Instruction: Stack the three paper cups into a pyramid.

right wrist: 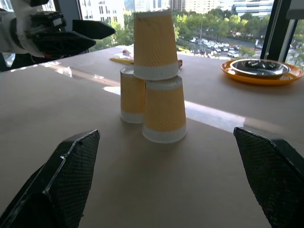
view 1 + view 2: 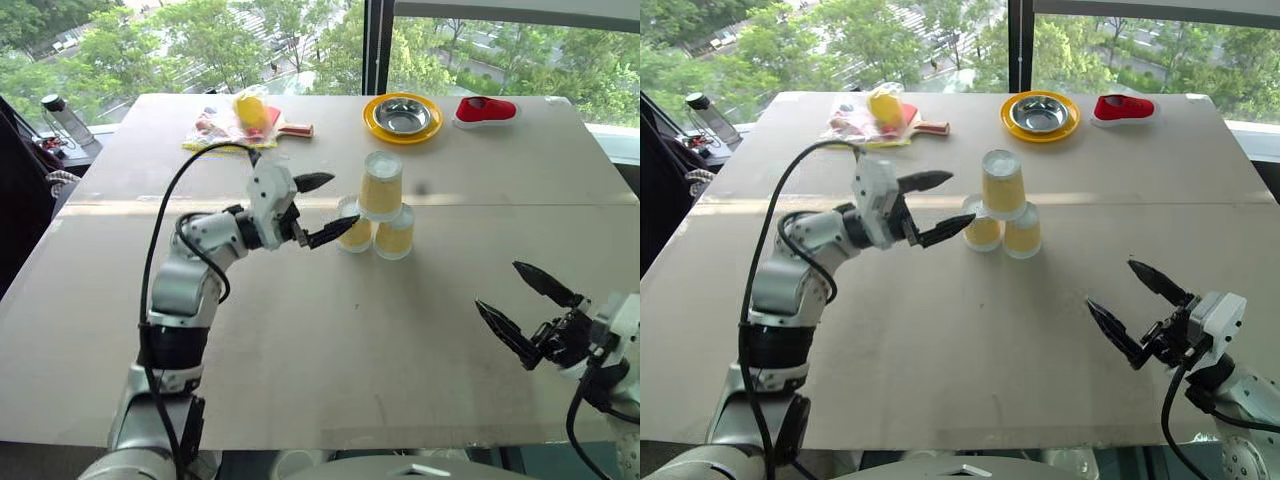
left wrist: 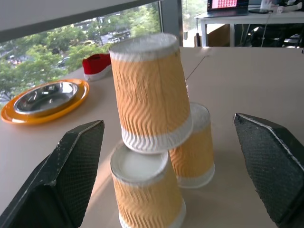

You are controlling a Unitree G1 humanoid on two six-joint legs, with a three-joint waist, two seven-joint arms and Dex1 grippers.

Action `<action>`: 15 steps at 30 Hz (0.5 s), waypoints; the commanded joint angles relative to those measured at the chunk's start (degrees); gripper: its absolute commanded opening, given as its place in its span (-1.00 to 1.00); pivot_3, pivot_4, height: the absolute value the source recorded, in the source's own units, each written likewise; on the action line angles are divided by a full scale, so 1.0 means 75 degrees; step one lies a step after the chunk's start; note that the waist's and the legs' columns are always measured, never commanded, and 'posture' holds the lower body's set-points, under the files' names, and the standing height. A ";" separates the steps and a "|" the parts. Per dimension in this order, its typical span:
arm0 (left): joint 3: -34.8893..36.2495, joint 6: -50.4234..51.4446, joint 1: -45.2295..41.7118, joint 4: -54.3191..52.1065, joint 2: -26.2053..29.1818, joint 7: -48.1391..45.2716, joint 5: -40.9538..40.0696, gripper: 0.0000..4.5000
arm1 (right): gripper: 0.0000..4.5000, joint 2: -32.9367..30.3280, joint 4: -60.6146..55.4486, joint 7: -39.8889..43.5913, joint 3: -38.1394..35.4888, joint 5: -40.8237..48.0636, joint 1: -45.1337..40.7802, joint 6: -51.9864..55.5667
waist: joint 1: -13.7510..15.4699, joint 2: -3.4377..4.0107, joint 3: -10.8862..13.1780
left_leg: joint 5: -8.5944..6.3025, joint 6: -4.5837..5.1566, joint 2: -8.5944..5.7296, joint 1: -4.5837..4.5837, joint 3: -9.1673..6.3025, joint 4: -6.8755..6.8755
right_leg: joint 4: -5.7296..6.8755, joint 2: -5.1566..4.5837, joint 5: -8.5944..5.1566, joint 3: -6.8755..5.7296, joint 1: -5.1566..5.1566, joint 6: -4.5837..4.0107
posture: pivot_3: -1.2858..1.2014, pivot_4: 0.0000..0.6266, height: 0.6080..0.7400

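Gaping wide, the left gripper hangs just beside the cup stack at its 9 o'clock side, holding nothing; its lower fingertip comes very near the left base cup, though contact cannot be told. The right gripper also stands with jaws wide apart and empty, well apart from the stack, toward 4 o'clock over the tan table.

All three paper cups sit upside down near the table's middle, forming a pyramid. The left base cup and the right base cup stand side by side, and the top cup rests across their white bases, tilted slightly. Each has wavy yellow-tan ribbed sides with white bands at rim and base. At 12 o'clock beyond them lies a yellow plate carrying a steel bowl.
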 commanded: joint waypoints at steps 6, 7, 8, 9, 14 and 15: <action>-0.0286 0.0200 0.3585 -0.1654 0.0029 0.1126 0.0575 0.99 | 1.00 -0.0279 0.1690 0.0270 0.0149 -0.1213 -0.0150 -0.0657 | 0.0067 0.0020 0.0001 | -0.0002 0.0003 0.0000 0.0049 0.0004 -0.0023 | -0.0009 -0.0002 0.0000 0.0009 0.0043 -0.0001 | 0.03 -0.52 1.00; -0.0239 0.0141 0.3826 -0.1726 0.0010 0.1271 0.0638 0.99 | 1.00 -0.0338 0.1813 0.0344 0.0149 -0.1237 -0.0166 -0.0683 | 0.0088 0.0022 0.0004 | -0.0004 0.0006 0.0000 0.0050 0.0005 -0.0028 | -0.0012 -0.0003 -0.0001 0.0010 0.0046 -0.0001 | 0.03 -0.52 1.00; -0.0170 0.0117 0.3999 -0.1804 -0.0042 0.1401 0.0614 0.99 | 1.00 -0.0392 0.1912 0.0415 0.0143 -0.1232 -0.0194 -0.0699 | 0.0146 0.0020 0.0004 | -0.0005 0.0007 0.0001 0.0048 0.0004 -0.0030 | -0.0012 -0.0003 -0.0001 0.0008 0.0046 -0.0001 | 0.03 -0.52 1.00; -0.0088 0.0162 0.4151 -0.1880 -0.0118 0.1539 0.0526 0.99 | 1.00 -0.0438 0.1991 0.0469 0.0136 -0.1200 -0.0240 -0.0684 | 0.0195 0.0024 0.0003 | -0.0005 0.0007 0.0002 0.0051 -0.0002 -0.0031 | -0.0012 -0.0003 -0.0001 0.0000 0.0047 -0.0002 | 0.03 -0.52 1.00; -0.0175 0.0021 0.4468 -0.1958 -0.0135 0.1741 0.0597 0.99 | 1.00 -0.0592 0.2165 0.0564 0.0232 -0.1192 -0.0424 -0.0433 | 0.0207 0.0047 -0.0004 | -0.0018 0.0030 0.0002 0.0052 -0.0002 -0.0032 | -0.0014 -0.0006 0.0004 -0.0002 0.0051 -0.0009 | 0.03 -0.52 1.00; -0.0197 -0.0029 0.4453 -0.1887 -0.0129 0.1751 0.0626 0.99 | 1.00 -0.0592 0.2181 0.0563 0.0256 -0.1197 -0.0450 -0.0422 | 0.0208 0.0047 -0.0004 | -0.0015 0.0024 0.0002 0.0052 -0.0001 -0.0032 | -0.0015 -0.0006 0.0004 -0.0003 0.0051 -0.0009 | 0.03 -0.52 1.00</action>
